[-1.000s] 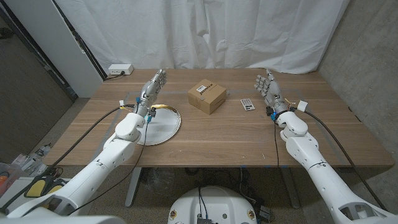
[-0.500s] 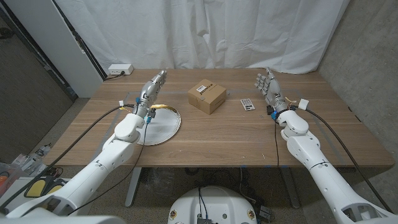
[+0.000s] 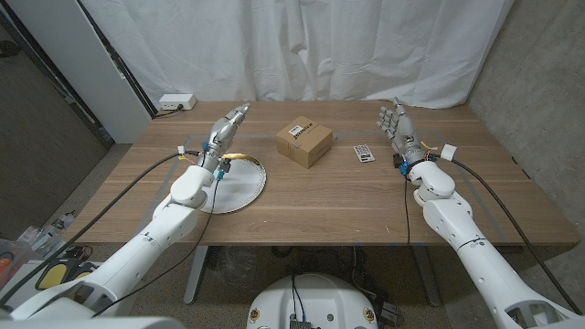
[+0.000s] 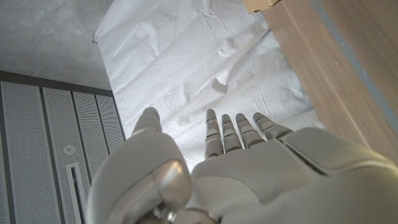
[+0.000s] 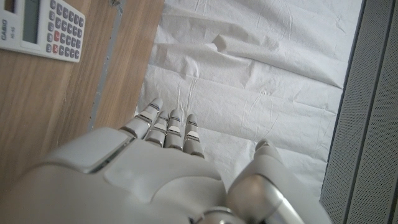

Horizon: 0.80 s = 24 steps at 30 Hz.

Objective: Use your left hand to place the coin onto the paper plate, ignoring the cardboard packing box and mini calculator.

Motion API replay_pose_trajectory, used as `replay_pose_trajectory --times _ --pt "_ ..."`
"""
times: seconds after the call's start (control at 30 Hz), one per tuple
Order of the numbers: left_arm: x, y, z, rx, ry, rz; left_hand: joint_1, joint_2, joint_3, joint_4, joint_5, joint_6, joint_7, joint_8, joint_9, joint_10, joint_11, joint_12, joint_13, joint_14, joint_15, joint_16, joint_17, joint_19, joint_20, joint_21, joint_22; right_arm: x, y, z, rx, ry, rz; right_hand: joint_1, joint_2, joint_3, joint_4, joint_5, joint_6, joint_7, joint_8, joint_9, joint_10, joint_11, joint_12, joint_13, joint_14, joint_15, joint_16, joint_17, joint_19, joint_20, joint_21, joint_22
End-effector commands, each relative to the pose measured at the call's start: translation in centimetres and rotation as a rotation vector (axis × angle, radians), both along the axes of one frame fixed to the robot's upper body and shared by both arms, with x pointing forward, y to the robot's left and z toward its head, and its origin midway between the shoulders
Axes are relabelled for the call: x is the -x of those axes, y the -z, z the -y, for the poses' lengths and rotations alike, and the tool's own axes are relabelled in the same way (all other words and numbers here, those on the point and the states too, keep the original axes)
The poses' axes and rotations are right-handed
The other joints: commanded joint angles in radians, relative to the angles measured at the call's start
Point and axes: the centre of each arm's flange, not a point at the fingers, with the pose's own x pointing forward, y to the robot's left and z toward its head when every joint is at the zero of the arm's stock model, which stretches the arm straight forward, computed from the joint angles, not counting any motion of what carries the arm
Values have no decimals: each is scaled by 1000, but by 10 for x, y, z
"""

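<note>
Cardboard packing box (image 3: 304, 142) mid-table, label on top; mini calculator (image 3: 364, 153) just to its right, apart. Power strip (image 3: 175, 102) at far left corner of wooden table (image 3: 347, 196); white curtain (image 3: 302, 46) behind. Nothing between left hand (image 3: 226, 131) and paper plate (image 3: 236, 187).

Plate: white, round, 1x, on table's left part, partly under left forearm. Small gold bit (image 3: 236, 157) at plate's far rim, poss. coin, can't tell.

Left hand raised over plate's far edge, fingers (image 4: 231, 130) straight, close together, holding nothing. Right hand (image 3: 398, 127) upright by calculator, fingers (image 5: 169, 127) extended, empty.
</note>
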Motion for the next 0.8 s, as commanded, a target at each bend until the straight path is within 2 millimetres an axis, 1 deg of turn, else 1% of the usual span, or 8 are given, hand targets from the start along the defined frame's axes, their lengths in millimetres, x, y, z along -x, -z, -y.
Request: replay_pose_trajectory --times 0.03,0.1,0.17,0.2,0.27,0.37,0.43,0.8 --pt "11 -2 1 -22 -39 48 38 -4 8 -22 -7 23 4 8 3 8 -6 6 5 5 -6 -1 2 -8 2 5 1 3 -5 3 -8 16 17 3 3 4 -8 -4 7 -5 -1 4 10 3 5 5 8 0 2 5 8 2 4 5" --pt "16 -3 1 -32 -59 65 50 -5 11 -30 -7 25 5 8 4 9 -4 6 6 6 -2 0 2 -8 2 6 1 3 -7 3 -2 18 21 3 3 4 -9 -4 7 -6 -2 4 11 4 5 5 9 1 2 5 7 2 4 5" --pt "19 -4 1 -41 -66 71 77 -6 18 -46 -7 38 7 10 4 11 0 6 6 8 1 1 3 -10 2 6 0 2 -7 2 -8 15 23 3 3 4 -9 -4 8 -6 -1 4 12 1 5 5 9 1 2 5 8 1 4 5" --pt "21 -4 2 -46 -72 74 87 -6 21 -51 -7 40 6 11 5 10 0 6 6 9 1 1 3 -12 -2 6 0 2 -8 2 -9 14 23 3 3 4 -9 -4 8 -6 -2 4 13 4 6 5 9 1 2 5 8 1 4 5" --pt "24 -5 2 -60 -88 81 115 -8 28 -68 -8 42 4 8 5 10 -2 6 7 11 0 1 3 -15 -26 6 0 0 -8 1 -7 10 23 3 3 4 -10 -4 9 -7 -2 4 14 4 6 5 9 2 2 5 7 2 3 5" --pt "28 -5 3 -85 -118 88 134 -10 32 -77 -8 44 -2 7 6 11 0 6 7 12 0 1 2 -18 -36 5 0 -1 -9 -1 -7 10 25 4 3 4 -10 -5 10 -8 -1 4 15 4 6 5 10 2 2 5 8 2 3 5" --pt "30 -5 4 -101 -139 92 149 -11 35 -85 -8 45 -5 6 6 13 -9 7 7 14 -6 1 2 -17 -39 6 0 -2 -8 -1 -10 8 25 4 4 4 -10 -5 10 -8 -2 4 15 4 6 5 10 2 2 5 8 2 3 5" --pt "37 -4 10 -141 -204 118 220 -11 54 -107 -8 44 -20 0 8 11 -19 6 8 16 -9 1 2 -16 -25 8 -1 -2 -8 -1 -14 11 26 6 5 4 -13 -6 12 -9 -2 5 17 3 5 5 11 0 1 5 9 3 3 5"
